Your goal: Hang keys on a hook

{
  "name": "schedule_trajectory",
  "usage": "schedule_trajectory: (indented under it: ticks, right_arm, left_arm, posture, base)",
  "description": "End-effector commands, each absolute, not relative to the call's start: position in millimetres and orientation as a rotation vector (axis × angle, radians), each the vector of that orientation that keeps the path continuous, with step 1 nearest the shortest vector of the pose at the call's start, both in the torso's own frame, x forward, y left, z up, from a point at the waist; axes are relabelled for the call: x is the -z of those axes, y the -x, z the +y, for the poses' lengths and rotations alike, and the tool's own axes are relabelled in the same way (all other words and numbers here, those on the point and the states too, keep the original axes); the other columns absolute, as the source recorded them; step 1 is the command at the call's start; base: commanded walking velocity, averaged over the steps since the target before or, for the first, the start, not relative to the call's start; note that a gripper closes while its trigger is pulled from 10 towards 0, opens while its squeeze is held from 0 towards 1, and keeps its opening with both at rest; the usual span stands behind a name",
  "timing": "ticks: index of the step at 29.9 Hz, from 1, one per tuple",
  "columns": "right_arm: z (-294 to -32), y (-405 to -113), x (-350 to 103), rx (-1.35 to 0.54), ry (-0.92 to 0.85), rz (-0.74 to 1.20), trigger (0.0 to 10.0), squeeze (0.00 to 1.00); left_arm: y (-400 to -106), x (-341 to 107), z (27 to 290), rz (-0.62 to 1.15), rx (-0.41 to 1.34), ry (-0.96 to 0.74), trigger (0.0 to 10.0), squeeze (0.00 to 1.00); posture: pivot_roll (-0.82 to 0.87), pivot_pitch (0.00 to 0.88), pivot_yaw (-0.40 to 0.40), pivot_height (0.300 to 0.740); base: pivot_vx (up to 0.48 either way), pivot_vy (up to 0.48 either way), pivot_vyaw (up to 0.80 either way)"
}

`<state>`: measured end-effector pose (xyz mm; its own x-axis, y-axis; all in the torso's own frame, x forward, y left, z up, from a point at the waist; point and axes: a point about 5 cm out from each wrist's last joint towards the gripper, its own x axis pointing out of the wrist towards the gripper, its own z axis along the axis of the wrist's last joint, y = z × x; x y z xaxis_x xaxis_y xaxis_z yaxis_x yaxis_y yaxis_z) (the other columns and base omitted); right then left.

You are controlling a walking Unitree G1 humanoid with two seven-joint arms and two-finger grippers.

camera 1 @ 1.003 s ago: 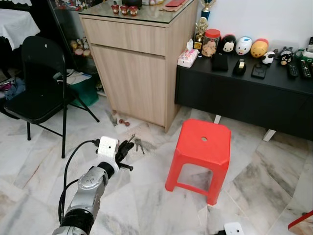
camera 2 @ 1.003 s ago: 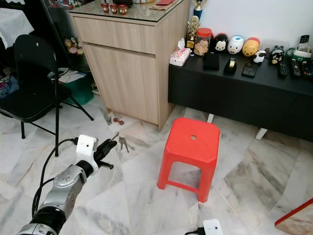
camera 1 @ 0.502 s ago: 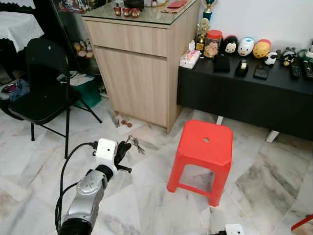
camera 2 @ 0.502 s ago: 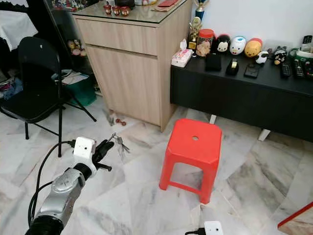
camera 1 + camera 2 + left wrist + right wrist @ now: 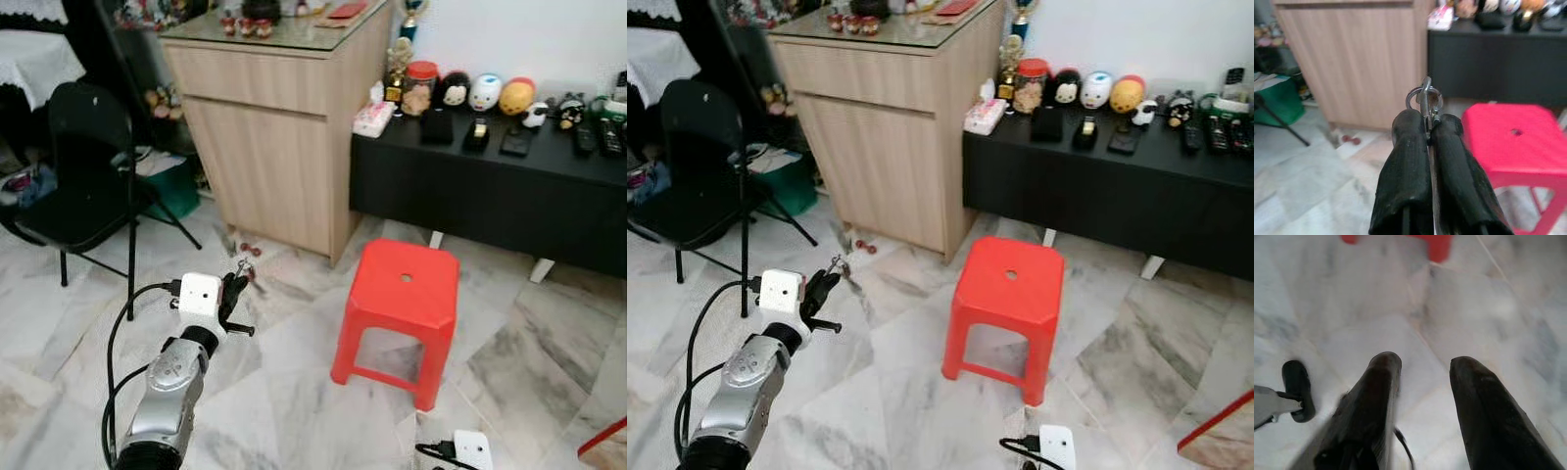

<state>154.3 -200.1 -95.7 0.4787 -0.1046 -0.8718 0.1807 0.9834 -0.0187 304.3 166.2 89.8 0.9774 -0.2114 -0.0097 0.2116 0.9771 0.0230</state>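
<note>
Over at nine o'clock stands the black folding metal chair [image 5: 86, 171], and just inside it, low at seven o'clock, the left gripper [image 5: 1426, 128] is raised off the pale marbled tile floor [image 5: 294, 392] with its two black fingers [image 5: 1408, 161] pinched tight on the small bunch of silver keys [image 5: 1424, 96]. The ring and clasp poke out past the fingertips, so the grip looks to be on a thin sliver of metal. That is the worry: a slim hold like this could let the bunch twist or slip out if the arm swings or the robot steps hard, and the keys would land on the floor.

Moving across to twelve o'clock, the tall light-wood cabinet [image 5: 279, 147] sits close ahead of the gripper; a careless reach could knock the fingers against its front. No hook can be made out, so the robot apparently has to find one first, and carrying for longer means more chance of a drop.

At four o'clock the red plastic stool [image 5: 402, 318] stands in the walking path, a likely thing to bump. Behind it runs the long black low sideboard [image 5: 490, 196]. Down at five o'clock the right gripper [image 5: 1422, 377] hangs idle, fingers spread apart over the tiles.
</note>
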Motion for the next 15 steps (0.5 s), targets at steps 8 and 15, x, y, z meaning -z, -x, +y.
schedule_trajectory:
  ticks: [8,15]
  right_arm:
    - [-194.1,-154.9,97.3,0.272,-0.218,1.106,10.0,0.00]
    - [-196.7,-146.6,100.0,0.281,-0.233,1.117,10.0,0.00]
  left_arm:
    - [-305.1,-93.7,172.1,0.004,0.205,-0.037,10.0,0.00]
    - [-309.1,-99.6,173.3,-0.011,0.203,-0.035,10.0,0.00]
  posture:
    - [0.03,0.066,0.047,0.740]
    - [0.03,0.069,0.053,0.740]
  base:
    - [0.000,-0.300,-0.43]
    - [0.000,-0.304,-0.68]
